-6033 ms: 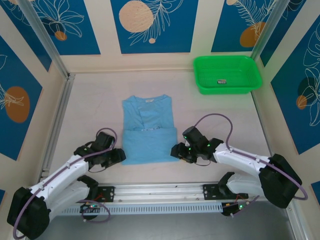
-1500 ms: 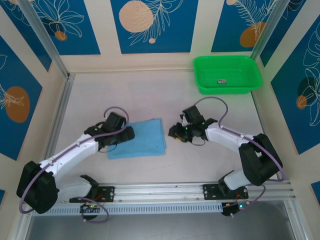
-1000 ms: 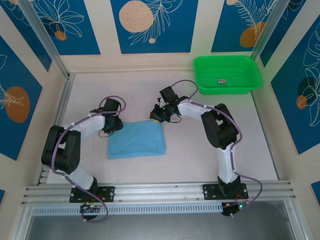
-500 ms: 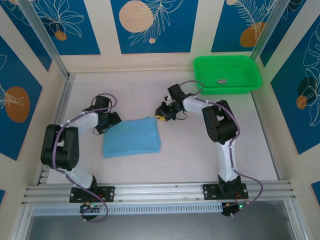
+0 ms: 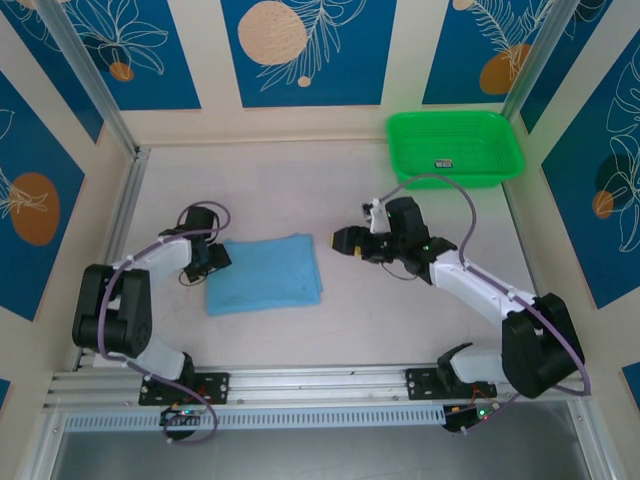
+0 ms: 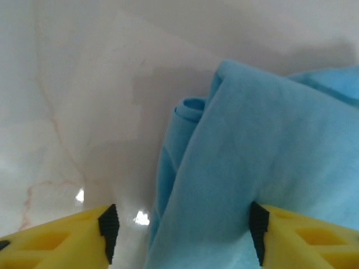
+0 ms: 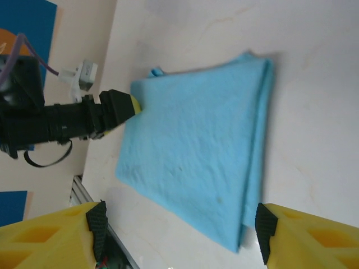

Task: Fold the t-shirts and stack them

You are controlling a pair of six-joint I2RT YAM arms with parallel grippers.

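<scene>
Glossy marbled table (image 5: 400, 310) bears soft folded t-shirt (image 5: 265, 272); left hand (image 5: 221, 256), right hand (image 5: 342, 241) both wide.

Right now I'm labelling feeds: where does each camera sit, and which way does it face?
Top external: above and behind the bases, looking down at table, t-shirt, green basket; both arms show.
Left wrist: on the left arm, facing the t-shirt's folded edge; left fingers show.
Right wrist: on the right arm, facing across the t-shirt toward the left arm; right fingers show.
Shared: the t-shirt.

Overhead and 2 near wrist views share t-shirt (image 5: 265, 273).
</scene>
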